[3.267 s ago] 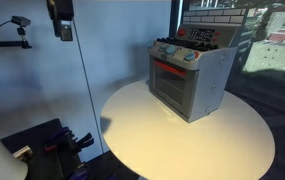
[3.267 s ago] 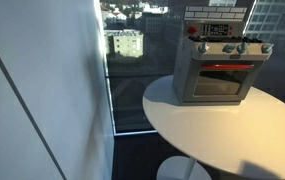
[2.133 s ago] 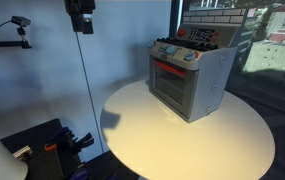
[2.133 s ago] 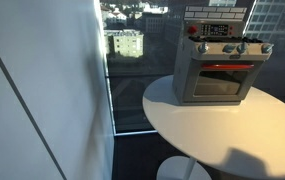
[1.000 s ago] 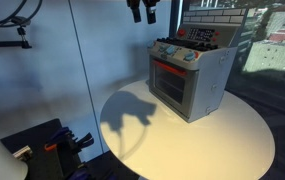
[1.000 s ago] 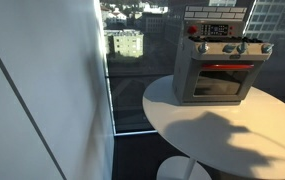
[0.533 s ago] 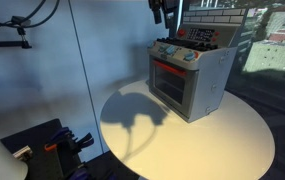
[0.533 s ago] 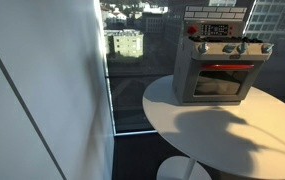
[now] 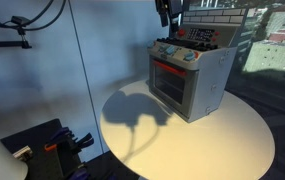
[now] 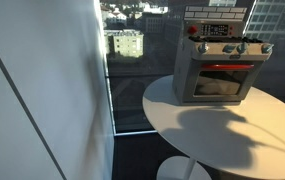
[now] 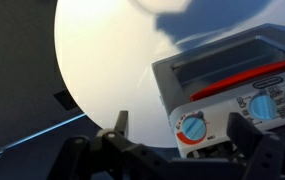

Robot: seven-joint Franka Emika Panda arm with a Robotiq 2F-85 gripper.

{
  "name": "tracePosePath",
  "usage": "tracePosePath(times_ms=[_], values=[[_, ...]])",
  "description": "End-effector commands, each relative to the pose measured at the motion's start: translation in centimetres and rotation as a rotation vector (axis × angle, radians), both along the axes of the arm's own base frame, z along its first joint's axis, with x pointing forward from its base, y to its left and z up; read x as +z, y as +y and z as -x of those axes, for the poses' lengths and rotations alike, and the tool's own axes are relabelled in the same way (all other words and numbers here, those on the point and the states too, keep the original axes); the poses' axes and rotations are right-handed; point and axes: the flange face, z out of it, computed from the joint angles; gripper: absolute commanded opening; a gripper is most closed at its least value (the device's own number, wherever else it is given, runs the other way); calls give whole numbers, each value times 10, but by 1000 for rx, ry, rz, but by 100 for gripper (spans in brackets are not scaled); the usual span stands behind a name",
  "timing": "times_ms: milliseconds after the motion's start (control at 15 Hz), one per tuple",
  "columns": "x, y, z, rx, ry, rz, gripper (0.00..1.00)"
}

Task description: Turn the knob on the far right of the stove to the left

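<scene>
A grey toy stove (image 9: 192, 80) with a red oven handle stands on a round white table (image 9: 182, 140); it also shows in an exterior view (image 10: 218, 70). A row of blue knobs (image 9: 178, 54) runs along its front top edge. In the wrist view the end knob (image 11: 191, 127), blue with a red ring, lies between the fingers of my gripper (image 11: 182, 130), with two more blue knobs (image 11: 263, 104) beside it. My gripper (image 9: 168, 10) hangs open and empty above the stove, clear of it. It is out of the frame in one exterior view.
A window with city buildings (image 10: 127, 45) lies behind the stove. A blue wall panel (image 9: 42, 70) and dark gear on the floor (image 9: 52, 145) stand beside the table. The arm's shadow (image 9: 132, 115) falls on the tabletop in front of the stove.
My gripper has moved across the top of the exterior view from the wall side to above the stove. Its shadow has slid across the table towards the stove.
</scene>
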Motion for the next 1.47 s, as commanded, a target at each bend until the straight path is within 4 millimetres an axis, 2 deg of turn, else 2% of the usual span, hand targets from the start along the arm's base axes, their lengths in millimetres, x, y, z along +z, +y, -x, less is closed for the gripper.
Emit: tracePosePath(times_ms=[0, 333, 733, 1400], values=[[1, 0, 0, 0, 1, 0, 100], [-6, -5, -8, -26, 5, -30, 100], [-30, -14, -33, -83, 13, -123, 100], [-58, -20, -74, -155, -75, -209, 100]])
